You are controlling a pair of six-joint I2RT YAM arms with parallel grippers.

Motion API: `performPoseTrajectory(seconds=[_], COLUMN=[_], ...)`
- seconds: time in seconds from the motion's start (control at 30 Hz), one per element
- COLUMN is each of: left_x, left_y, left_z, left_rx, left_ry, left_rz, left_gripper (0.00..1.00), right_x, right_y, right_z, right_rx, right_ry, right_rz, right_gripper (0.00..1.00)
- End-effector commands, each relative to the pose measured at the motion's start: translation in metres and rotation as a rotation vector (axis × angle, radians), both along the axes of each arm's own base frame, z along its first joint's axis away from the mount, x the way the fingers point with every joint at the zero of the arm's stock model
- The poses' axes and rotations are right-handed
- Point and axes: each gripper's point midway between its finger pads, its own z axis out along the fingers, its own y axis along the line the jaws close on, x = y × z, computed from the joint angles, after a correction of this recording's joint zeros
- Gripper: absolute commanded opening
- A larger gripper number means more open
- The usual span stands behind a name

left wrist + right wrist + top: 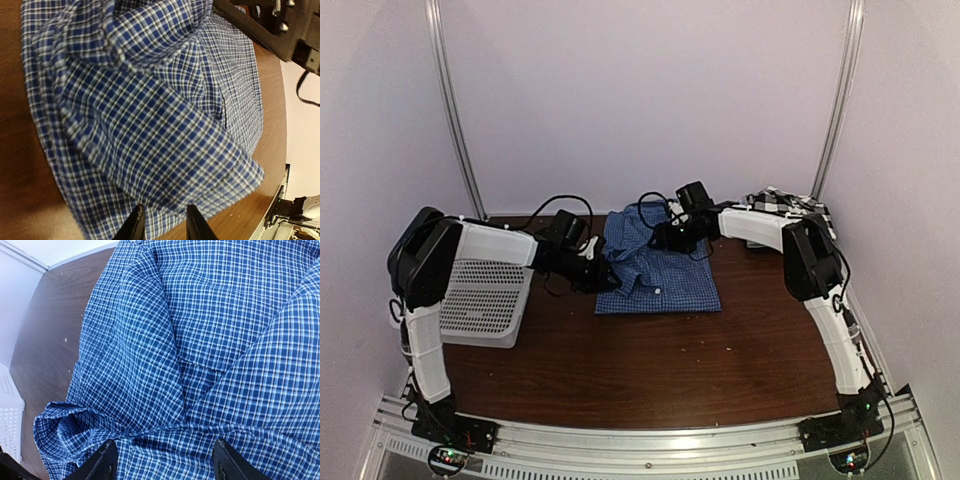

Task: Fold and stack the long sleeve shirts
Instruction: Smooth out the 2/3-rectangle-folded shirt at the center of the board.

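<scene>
The blue fine-checked shirt (658, 268) lies partly folded on the table at mid-back. It fills the left wrist view (150, 110) and the right wrist view (200, 340). My left gripper (604, 279) is at the shirt's left edge, its jaws (164, 223) a little apart just above the cloth, holding nothing. My right gripper (665, 238) is over the shirt's far part, its jaws (165, 462) wide open above a fold. The black-and-white large-checked shirt (783, 202) lies bunched at the back right, behind the right arm.
A white mesh basket (485, 297) stands at the left under my left arm; its corner shows in the right wrist view (9, 425). The brown table (650, 360) runs to the near rail. White walls close in the back and sides.
</scene>
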Motion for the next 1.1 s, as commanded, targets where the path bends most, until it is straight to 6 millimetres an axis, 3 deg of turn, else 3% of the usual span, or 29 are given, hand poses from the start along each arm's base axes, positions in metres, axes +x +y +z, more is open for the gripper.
performPoseTrajectory(seconds=[0.0, 0.07, 0.23, 0.33, 0.43, 0.53, 0.67, 0.8, 0.9, 1.07], left_x=[0.025, 0.044, 0.114, 0.151, 0.172, 0.181, 0.187, 0.184, 0.171, 0.147], left_y=[-0.022, -0.029, -0.039, -0.032, -0.03, -0.031, -0.024, -0.005, 0.011, 0.031], left_z=[-0.001, 0.0, 0.019, 0.013, 0.005, 0.01, 0.05, 0.085, 0.089, 0.072], left_rx=[-0.023, -0.016, -0.016, 0.009, -0.008, -0.029, -0.046, -0.031, 0.004, 0.043], left_ry=[-0.03, -0.051, -0.135, -0.15, -0.136, -0.143, -0.223, -0.273, -0.273, -0.244], left_rz=[-0.021, -0.007, 0.066, 0.133, 0.153, 0.145, 0.135, 0.144, 0.157, 0.163], left_gripper=[0.29, 0.29, 0.3, 0.3, 0.29, 0.29, 0.34, 0.38, 0.39, 0.38], right_x=[-0.01, -0.021, -0.048, -0.065, -0.077, -0.081, -0.068, -0.048, -0.033, -0.015], right_y=[-0.008, -0.014, -0.03, -0.039, -0.048, -0.056, -0.064, -0.078, -0.092, -0.106], right_z=[0.073, 0.082, 0.108, 0.11, 0.104, 0.085, 0.061, 0.035, 0.022, 0.005], right_rx=[0.012, 0.01, 0.022, 0.019, 0.005, -0.037, -0.093, -0.159, -0.196, -0.237], right_ry=[-0.099, -0.104, -0.131, -0.132, -0.121, -0.104, -0.095, -0.082, -0.077, -0.07], right_rz=[-0.004, -0.004, -0.007, -0.008, -0.013, -0.025, -0.048, -0.097, -0.141, -0.171], right_gripper=[0.66, 0.66, 0.67, 0.67, 0.67, 0.67, 0.67, 0.66, 0.66, 0.64])
